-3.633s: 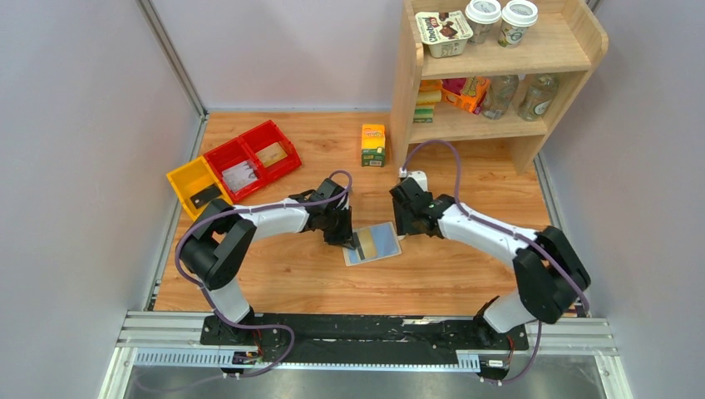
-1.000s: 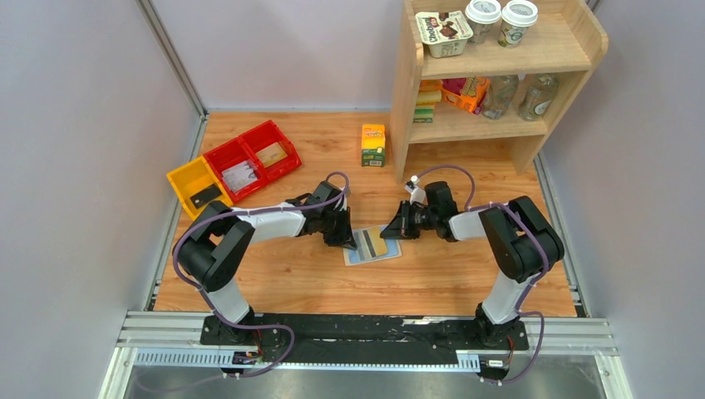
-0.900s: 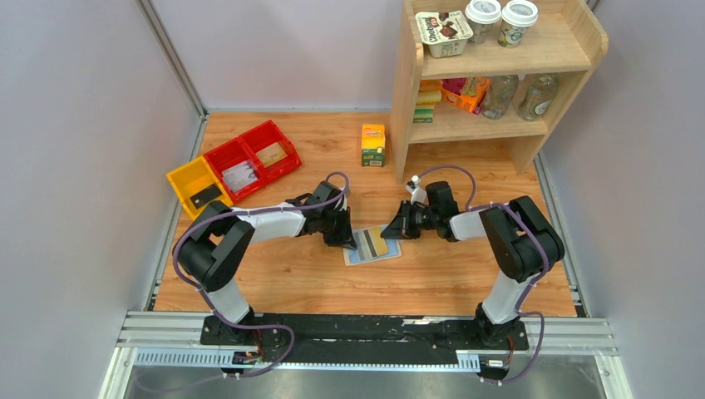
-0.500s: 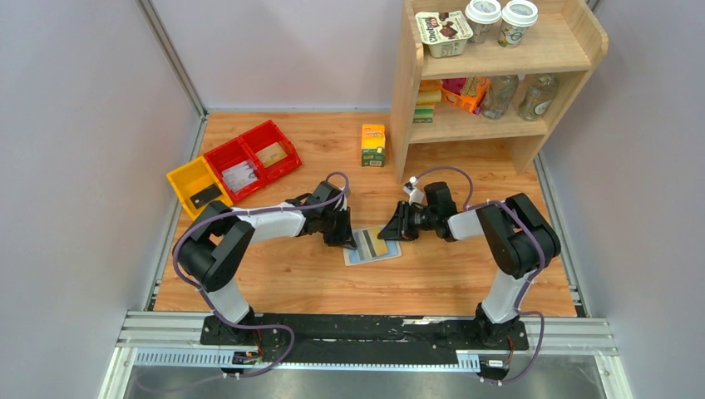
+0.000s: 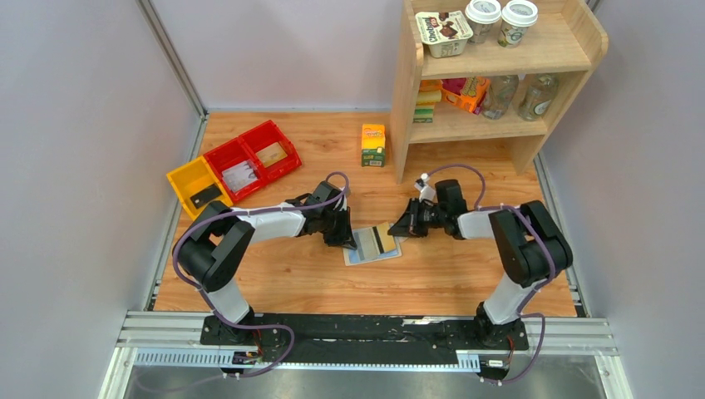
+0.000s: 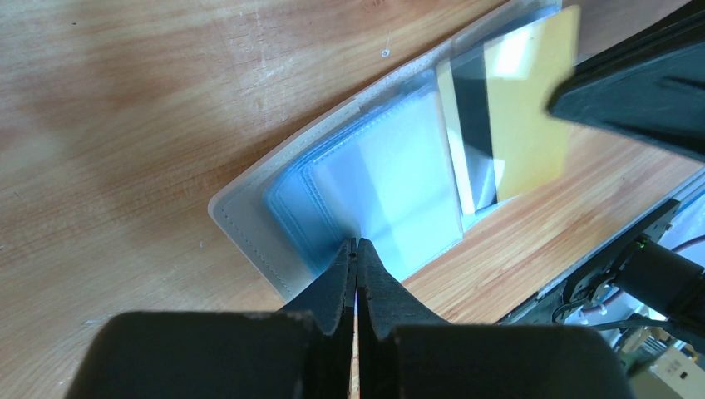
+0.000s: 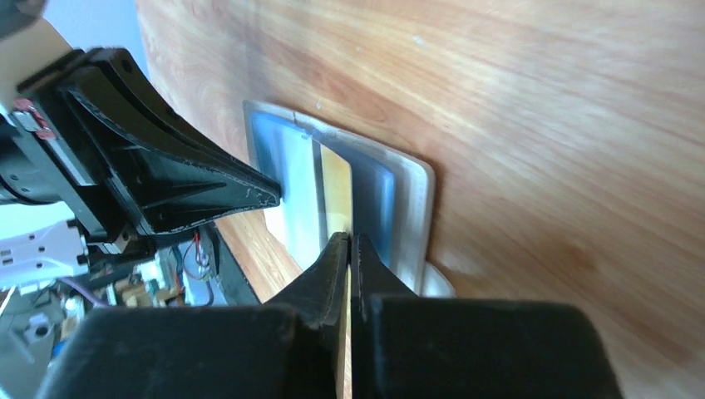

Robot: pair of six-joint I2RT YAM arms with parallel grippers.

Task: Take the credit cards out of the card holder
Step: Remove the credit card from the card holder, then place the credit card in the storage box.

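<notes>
The card holder (image 5: pixel 370 249) lies spread open on the wooden table, beige rim and light blue inside (image 6: pixel 391 179). My left gripper (image 5: pixel 346 238) (image 6: pixel 356 243) is shut, its tips pressing on the blue sleeves at the holder's left side. My right gripper (image 5: pixel 398 229) (image 7: pixel 350 238) is shut on the right edge of a yellowish credit card (image 6: pixel 525 100) (image 7: pixel 336 187) with a dark stripe (image 6: pixel 474 125). The card (image 5: pixel 381 240) sticks partly out of a sleeve, slightly raised. Other cards in the holder do not show.
A yellow bin (image 5: pixel 195 184) and two red bins (image 5: pixel 253 158) stand at the back left, each with a card inside. A small juice box (image 5: pixel 373 145) stands by the wooden shelf (image 5: pixel 490 125) at the back right.
My right gripper was open, has shut on the card, and has shifted a little to the right, drawing the striped card further out of its sleeve. The left arm has stayed put.
</notes>
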